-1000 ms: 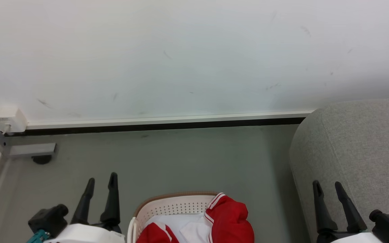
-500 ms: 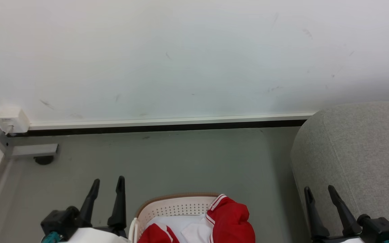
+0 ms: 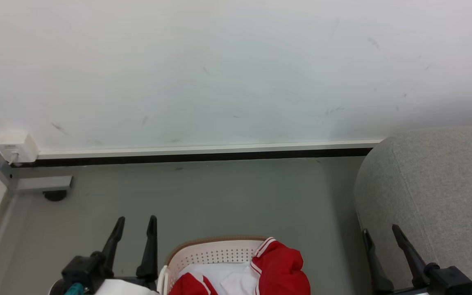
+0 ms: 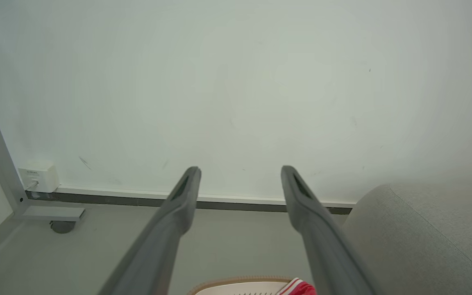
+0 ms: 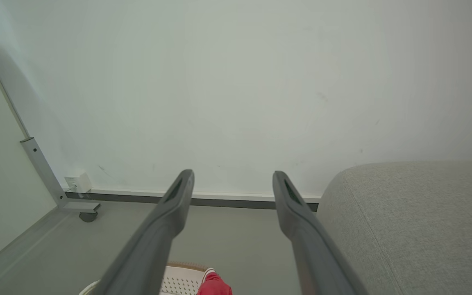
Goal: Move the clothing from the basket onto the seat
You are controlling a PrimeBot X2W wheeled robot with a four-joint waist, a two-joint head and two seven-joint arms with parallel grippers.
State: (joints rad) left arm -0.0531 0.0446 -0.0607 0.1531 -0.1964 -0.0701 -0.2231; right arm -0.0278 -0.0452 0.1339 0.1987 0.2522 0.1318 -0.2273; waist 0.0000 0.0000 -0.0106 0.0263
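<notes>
The cream-white basket (image 3: 211,252) with a brown rim stands on the floor at the bottom centre of the head view. Red clothing (image 3: 279,270) with white stripes lies in it and bulges over its right rim. The grey seat (image 3: 445,184) fills the right side. My left gripper (image 3: 135,221) is open just left of the basket, holding nothing. My right gripper (image 3: 381,231) is open in front of the seat's left edge. In the left wrist view, the open gripper (image 4: 240,170) points at the wall above the basket rim (image 4: 236,282). The right gripper (image 5: 232,175) points the same way, above the clothing (image 5: 215,284).
A white wall with a dark baseboard (image 3: 203,155) runs across behind the grey floor (image 3: 219,196). A white socket box (image 3: 14,146) and a metal frame foot with a caster (image 3: 53,194) sit at the far left.
Both grippers have drifted inward toward the basket and lower in the head view, staying open. The head camera has shifted slightly. The clothing and basket lie as before.
</notes>
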